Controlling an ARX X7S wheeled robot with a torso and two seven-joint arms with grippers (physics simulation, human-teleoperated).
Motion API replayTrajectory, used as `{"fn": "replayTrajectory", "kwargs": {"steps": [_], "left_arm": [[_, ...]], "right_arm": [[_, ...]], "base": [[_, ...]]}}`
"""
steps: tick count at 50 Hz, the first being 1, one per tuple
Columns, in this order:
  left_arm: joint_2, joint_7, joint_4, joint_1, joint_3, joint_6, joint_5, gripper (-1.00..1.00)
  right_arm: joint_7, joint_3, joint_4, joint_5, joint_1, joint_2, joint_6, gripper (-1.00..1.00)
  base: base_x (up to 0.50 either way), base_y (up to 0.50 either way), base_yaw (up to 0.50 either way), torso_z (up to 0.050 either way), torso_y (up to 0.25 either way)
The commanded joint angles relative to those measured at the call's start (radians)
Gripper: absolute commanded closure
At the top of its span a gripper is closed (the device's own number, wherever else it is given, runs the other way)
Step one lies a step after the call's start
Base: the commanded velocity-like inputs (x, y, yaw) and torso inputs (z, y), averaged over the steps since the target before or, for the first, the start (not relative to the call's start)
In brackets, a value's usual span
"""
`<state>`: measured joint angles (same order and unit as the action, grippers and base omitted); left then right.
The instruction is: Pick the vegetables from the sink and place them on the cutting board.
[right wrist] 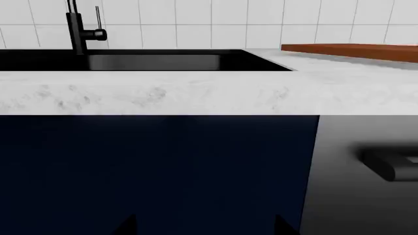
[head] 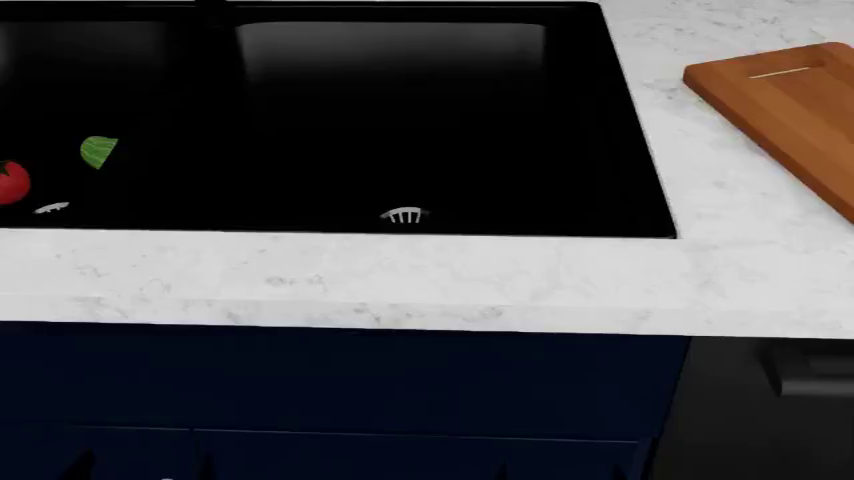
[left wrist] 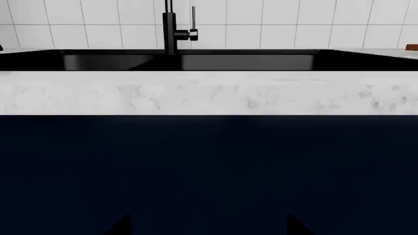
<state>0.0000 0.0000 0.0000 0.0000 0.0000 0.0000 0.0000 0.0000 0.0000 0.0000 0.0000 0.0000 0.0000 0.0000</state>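
**Vegetables in the sink, board on the bench, both arms low**

In the head view we see the black double-basin sink [head: 400, 120] filling the upper left and centre of the frame. The red tomato [head: 11, 183] lies at the far left edge, partly cut off by the frame. The light-green cucumber piece [head: 99, 152] sits just beside it, slightly higher and to its right; the two appear apart. Both rest in the left basin, near a silver drain grate [head: 51, 208]. A second drain grate [head: 403, 215] shows in the right basin.

The cutting board [head: 794, 110] lies at the upper right of the frame on the white marble bench [head: 400, 280], well apart from the vegetables. Its slot handle faces the upper edge.

Both wrist views look at the dark blue cabinet front [left wrist: 209, 171] below the bench edge, with the black faucet [left wrist: 171, 29] and white wall tiles [right wrist: 196, 19] beyond. Only dark tips of the left fingers [left wrist: 121, 226] and the right fingers [right wrist: 127, 225] show at the lower edge. In each view the two tips stand well apart, with nothing between them.
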Motion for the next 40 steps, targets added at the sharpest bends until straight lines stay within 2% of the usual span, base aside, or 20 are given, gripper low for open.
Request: {"fn": "replayTrajectory", "kwargs": {"steps": [1,2,8,15,17,20,28,40], "left_arm": [[-0.084,-0.102,0.000,-0.007,0.103,0.000,0.000,-1.00],[-0.084,-0.119,-0.021,-0.007,0.109,0.016,-0.059,-1.00],[-0.080,-0.114,0.017,-0.003,0.084,-0.019,-0.138,-1.00],[-0.088,-0.135,0.006,-0.008,0.094,-0.016,-0.127,-1.00],[-0.097,-0.160,-0.005,-0.006,0.116,0.020,-0.070,-1.00],[-0.093,-0.130,0.025,0.003,0.094,0.013,-0.159,-1.00],[-0.099,-0.135,0.028,-0.006,0.085,-0.024,-0.212,-1.00],[-0.111,-0.144,0.013,-0.008,0.101,0.000,-0.216,-1.00]], "right_arm": [[0.030,-0.030,-0.003,0.024,-0.001,0.024,0.001,-1.00],[0.038,-0.028,0.004,0.030,0.001,0.027,-0.002,-1.00],[0.058,-0.049,0.013,0.047,0.006,0.041,-0.008,-1.00],[0.082,-0.064,0.003,0.054,0.001,0.053,-0.012,-1.00],[0.089,-0.068,0.004,0.054,0.002,0.056,-0.009,-1.00],[0.101,-0.073,0.006,0.053,0.009,0.062,0.027,-1.00],[0.106,-0.094,0.001,0.056,0.013,0.078,0.049,-1.00],[0.118,-0.117,0.005,0.059,0.015,0.094,0.030,-1.00]], "base": [[0.00,0.00,0.00,0.000,0.000],[0.00,0.00,0.00,0.000,0.000],[0.00,0.00,0.00,0.000,0.000],[0.00,0.00,0.00,0.000,0.000],[0.00,0.00,0.00,0.000,0.000],[0.00,0.00,0.00,0.000,0.000],[-0.32,0.46,0.00,0.000,0.000],[0.02,0.50,0.00,0.000,0.000]]}}
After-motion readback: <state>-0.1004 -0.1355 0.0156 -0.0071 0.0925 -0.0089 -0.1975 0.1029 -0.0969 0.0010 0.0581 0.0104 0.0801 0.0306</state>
